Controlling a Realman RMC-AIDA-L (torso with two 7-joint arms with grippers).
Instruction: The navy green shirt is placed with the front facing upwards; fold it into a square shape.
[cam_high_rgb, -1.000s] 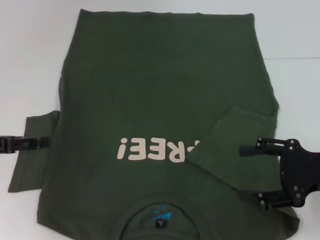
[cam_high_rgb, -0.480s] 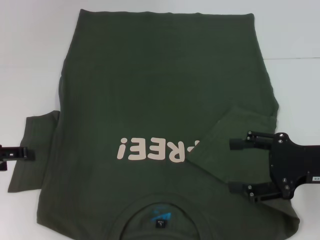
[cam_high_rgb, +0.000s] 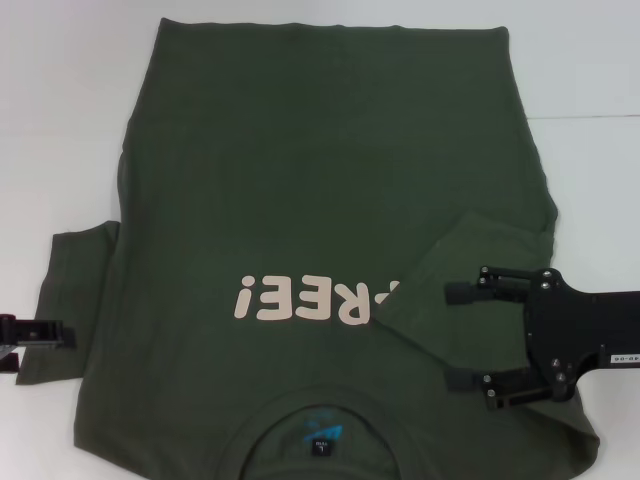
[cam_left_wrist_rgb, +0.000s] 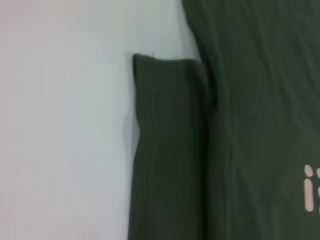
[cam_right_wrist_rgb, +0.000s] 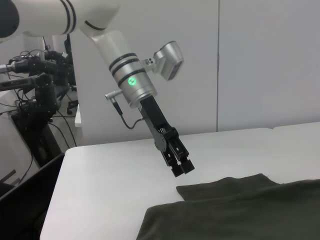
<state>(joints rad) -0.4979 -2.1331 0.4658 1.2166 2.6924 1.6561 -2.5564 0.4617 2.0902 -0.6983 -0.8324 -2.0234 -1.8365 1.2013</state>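
**Across the white table, a green shirt with one sleeve folded in**

Across most of the white table (cam_high_rgb: 70, 110) lies the navy green shirt (cam_high_rgb: 330, 180), spread flat with its front up. Its collar is at the near edge and its hem at the far edge, so the pale lettering (cam_high_rgb: 310, 298) on the chest reads upside down from the head view. A small neck label (cam_high_rgb: 322, 436) with blue marks sits inside the collar.

On the right side, the right sleeve (cam_high_rgb: 470, 270) is folded inward and lies on top of the shirt body, its cuff edge running diagonally and covering the start of the lettering. On the left side, the left sleeve (cam_high_rgb: 65, 300) lies flat on the table, sticking out from the body; the left wrist view shows it (cam_left_wrist_rgb: 167, 150) as a straight strip beside the shirt's side seam.

Over the folded right sleeve is the right gripper (cam_high_rgb: 458, 336), its two black fingers spread wide, one toward the far side and one toward the near side. Nothing is between them, and the frames do not settle whether the tips touch the cloth.

At the near left edge of the scene, the left gripper (cam_high_rgb: 62, 334) shows only as a dark tip over the outer edge of the left sleeve. In the right wrist view it (cam_right_wrist_rgb: 181, 167) hangs a little above the outer edge of the sleeve, fingers wide open with nothing in them.
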